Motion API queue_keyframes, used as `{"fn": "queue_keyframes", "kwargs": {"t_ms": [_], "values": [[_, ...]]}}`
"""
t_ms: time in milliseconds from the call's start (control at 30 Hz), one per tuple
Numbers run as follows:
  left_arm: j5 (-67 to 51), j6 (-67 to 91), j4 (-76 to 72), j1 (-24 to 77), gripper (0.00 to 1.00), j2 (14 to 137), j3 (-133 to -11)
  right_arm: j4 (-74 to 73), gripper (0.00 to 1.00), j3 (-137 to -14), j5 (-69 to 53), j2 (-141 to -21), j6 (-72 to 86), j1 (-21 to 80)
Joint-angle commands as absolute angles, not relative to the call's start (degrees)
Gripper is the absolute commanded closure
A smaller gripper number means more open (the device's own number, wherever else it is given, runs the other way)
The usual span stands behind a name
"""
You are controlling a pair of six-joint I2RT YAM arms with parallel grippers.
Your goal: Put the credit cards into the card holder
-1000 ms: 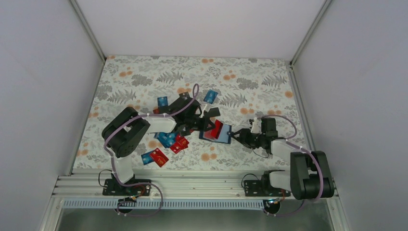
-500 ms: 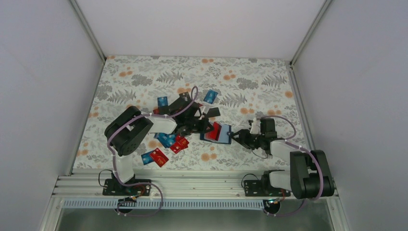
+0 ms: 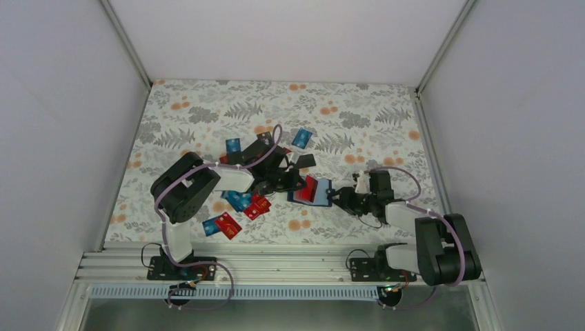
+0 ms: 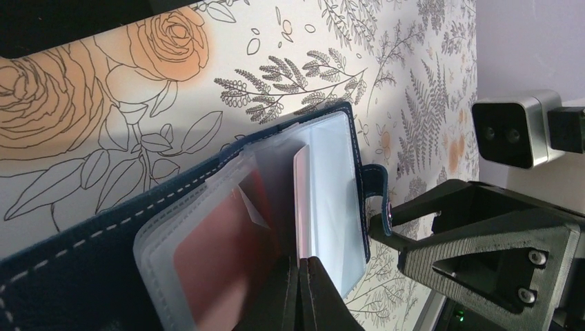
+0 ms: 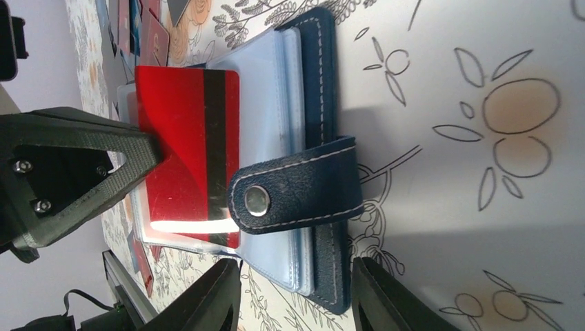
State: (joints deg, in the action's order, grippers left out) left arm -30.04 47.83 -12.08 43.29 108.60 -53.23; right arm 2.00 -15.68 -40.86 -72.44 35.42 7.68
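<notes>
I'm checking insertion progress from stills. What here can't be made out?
Left wrist: how deep the red card sits in the card holder; frosted sleeves and the left fingers hide it.
Right wrist: the sleeves beneath that card; it covers them.
Top external: print on the loose cards; too small.

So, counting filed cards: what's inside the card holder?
One red card with a black stripe, between the clear sleeves, pinched by the left gripper. The snap strap covers part of it; what the lower sleeves hold is hidden.
</notes>
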Motion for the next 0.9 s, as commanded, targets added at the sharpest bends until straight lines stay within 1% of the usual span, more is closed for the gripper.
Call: {"fn": "queue_keyframes", "kwargs": {"t_ms": [0,433,867], "values": [[-29.53,48.76,-12.78,43.77,0.97,110.82,-52.38,4.13,0.57,-14.89,-40.63,-72.43,36.67,9.17],[-29.67,50.24,-13.13,44.11,0.98,111.40,-52.73,5.12,0.60,-14.93,-39.55,-72.84,37.91,11.66],[-30.14,51.10,-12.08,44.29,0.98,112.32,-52.82,6.73,0.61,-15.74,-38.98,-74.24,39.41,14.42]]}}
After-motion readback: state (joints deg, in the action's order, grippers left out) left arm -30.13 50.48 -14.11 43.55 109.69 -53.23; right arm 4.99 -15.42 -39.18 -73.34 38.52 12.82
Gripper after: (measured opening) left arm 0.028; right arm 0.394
